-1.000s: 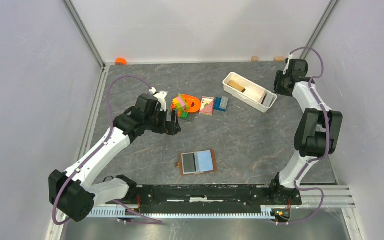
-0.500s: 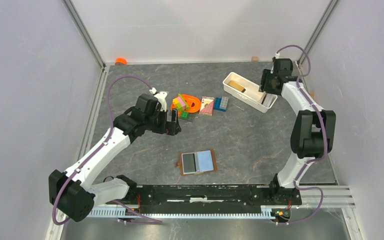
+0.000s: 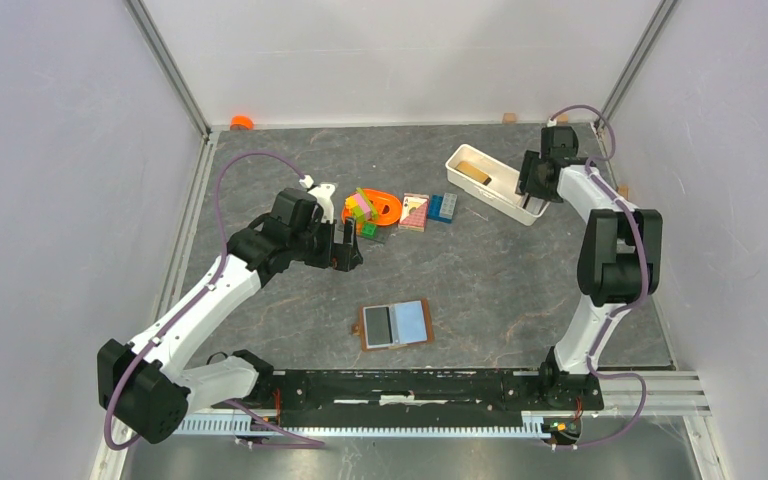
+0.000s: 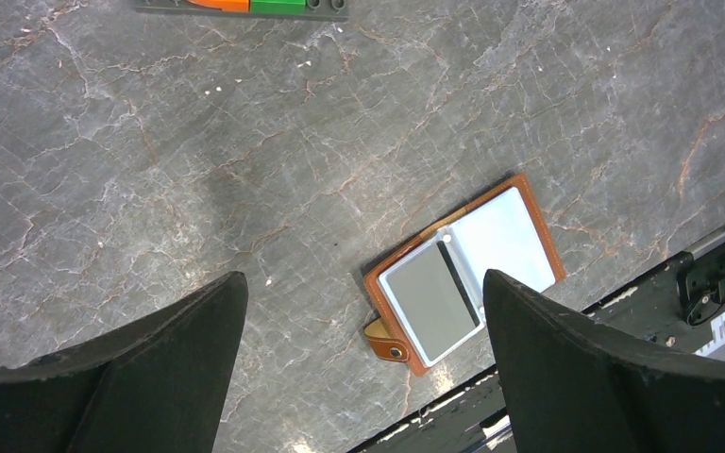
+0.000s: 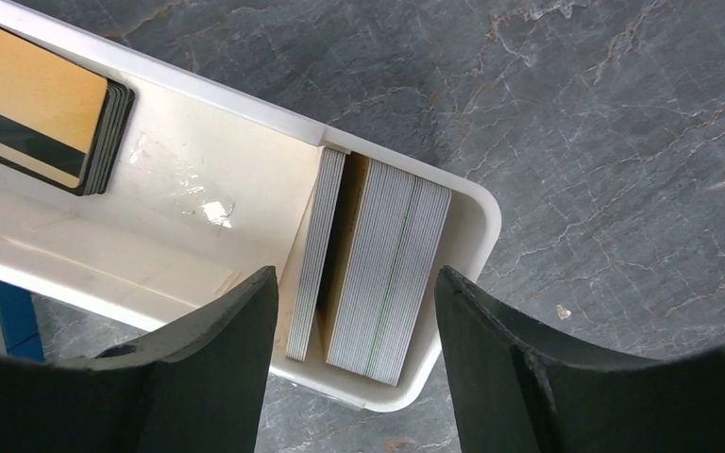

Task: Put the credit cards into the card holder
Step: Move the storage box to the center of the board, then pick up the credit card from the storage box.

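Right gripper (image 3: 530,190) hangs over 1 end of the white rectangular plastic tray (image 5: 198,90), fingers apart astride an upright stack of thin pale credit cards (image 5: 382,264).

Open brown leather card holder (image 4: 382,337) lies well apart on the grey marbled desk (image 4: 151,142). It holds a dark grey card (image 4: 429,300) and a light blue card (image 4: 505,238).

Left gripper (image 4: 363,278) hovers, fingers apart.

Advice: descend square and pinch only the thin split-off sheaf.
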Robot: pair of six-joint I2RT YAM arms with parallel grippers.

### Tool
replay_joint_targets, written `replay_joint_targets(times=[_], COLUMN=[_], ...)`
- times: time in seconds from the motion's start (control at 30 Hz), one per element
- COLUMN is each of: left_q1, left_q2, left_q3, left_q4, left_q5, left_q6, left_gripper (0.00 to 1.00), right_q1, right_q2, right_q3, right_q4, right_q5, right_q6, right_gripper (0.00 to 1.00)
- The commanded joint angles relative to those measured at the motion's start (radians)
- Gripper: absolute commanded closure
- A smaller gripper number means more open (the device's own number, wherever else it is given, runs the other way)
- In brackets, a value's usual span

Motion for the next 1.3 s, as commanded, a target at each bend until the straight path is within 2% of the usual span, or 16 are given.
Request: replay_joint_targets(times=[0.0, 0.33, 0.63, 0.93, 1.27], left_q1=[-0.003, -0.003, -0.003, -0.004, -0.004], left_q2=[-0.018, -0.019, -0.015, -0.016, -0.024], left_q3=[-0.004, -0.004, -0.004, -0.004, -0.006], left_q4=[0.028, 0.028, 0.029, 0.029, 0.028], left_q5=[0.023, 0.023, 0.025, 0.025, 0.026], left_q6=[0.022, 0.022, 0.022, 0.022, 0.022], left_gripper=[0.0, 0.0, 0.0, 0.0, 0.0], right_q1=[0.0, 0.004, 0.014, 0.014, 0.015], right_q2=[0.021, 0.07, 0.122, 0.038, -0.048], right_q3=[0.01, 0.015, 0.056, 0.017, -0.034], right_q4=[0.01, 0.03, 0.003, 0.06, 0.124], right_q5=[0.037, -0.008, 0.021, -0.051, -0.06], right_q6=[0.027, 0.059, 0.069, 0.124, 0.185], right_gripper=[0.33, 0.33, 0.33, 0.34, 0.36])
